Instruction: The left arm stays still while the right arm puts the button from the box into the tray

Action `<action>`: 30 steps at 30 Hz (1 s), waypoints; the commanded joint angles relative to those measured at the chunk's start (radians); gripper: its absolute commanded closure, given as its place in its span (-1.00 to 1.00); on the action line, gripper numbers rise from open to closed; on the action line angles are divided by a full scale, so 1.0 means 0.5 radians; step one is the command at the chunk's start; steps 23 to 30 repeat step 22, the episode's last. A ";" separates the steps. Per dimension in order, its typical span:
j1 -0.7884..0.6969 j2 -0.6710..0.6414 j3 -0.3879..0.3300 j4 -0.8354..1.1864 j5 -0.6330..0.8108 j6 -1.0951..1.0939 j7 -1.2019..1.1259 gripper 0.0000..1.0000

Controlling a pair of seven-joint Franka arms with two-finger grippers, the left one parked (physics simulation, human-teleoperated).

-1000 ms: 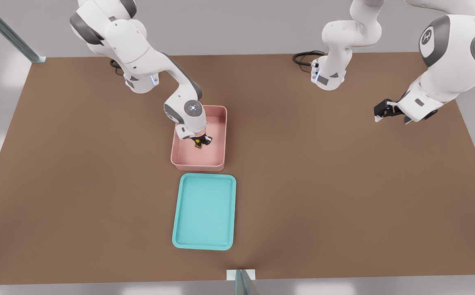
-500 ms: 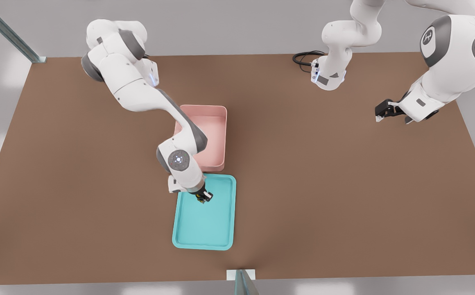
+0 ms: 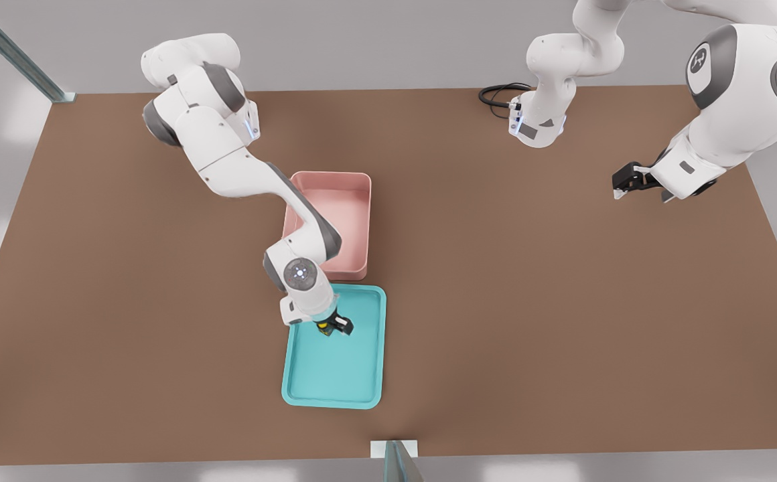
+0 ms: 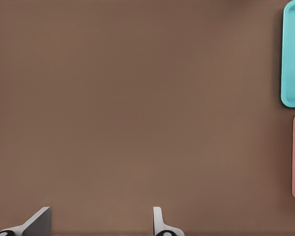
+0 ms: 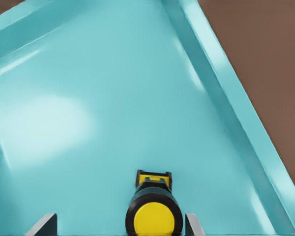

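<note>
Nearest to us in the front view lies the tray [image 3: 368,375], a shallow teal rectangle of smooth, glossy plastic with a low rim and rounded corners, set lengthwise on the matte brown table [image 3: 562,301]. From the right wrist view we see soft white highlights on its floor and the raised rim [image 5: 221,83] running along one side, with the brown surface beyond it.

Over the far part of the tray hangs the gripper [image 3: 332,328], black and pointing down from the white wrist of the right arm [image 3: 228,161]. We see the button [image 3: 325,328] between its fingers: a small cylinder with a black body and a round yellow cap [image 5: 154,219]. In the wrist view the two grey fingertips [image 5: 42,226] stand apart, with a gap showing between each of them and the button, so the hand is spread rather than pinching. We cannot tell whether the button rests on the tray floor or sits just above it.

Just beyond the tray's far end stands the box [image 3: 355,227], a pale pink bin with tall, smooth walls and rounded corners; the arm's grey-panelled elbow crosses over its left wall on the front view's left. The two containers are close but do not touch.
</note>
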State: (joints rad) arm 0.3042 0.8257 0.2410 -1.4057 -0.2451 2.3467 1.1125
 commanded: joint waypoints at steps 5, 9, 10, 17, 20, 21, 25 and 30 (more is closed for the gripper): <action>-0.387 -1.117 -0.037 -0.382 0.211 -0.871 -1.519 -1.00; -0.535 -1.237 -0.212 0.023 0.337 -1.441 -2.216 -1.00; -0.535 -1.105 -0.236 0.228 0.334 -1.506 -2.289 -1.00; -0.532 -1.096 -0.279 0.256 0.324 -1.506 -2.385 -1.00; -0.532 -1.093 -0.279 0.253 0.321 -1.506 -2.385 -1.00; -0.532 -1.093 -0.279 0.250 0.324 -1.506 -2.388 -1.00; -0.532 -1.093 -0.279 0.250 0.321 -1.506 -2.388 -1.00; -0.532 -1.093 -0.279 0.250 0.321 -1.506 -2.388 -1.00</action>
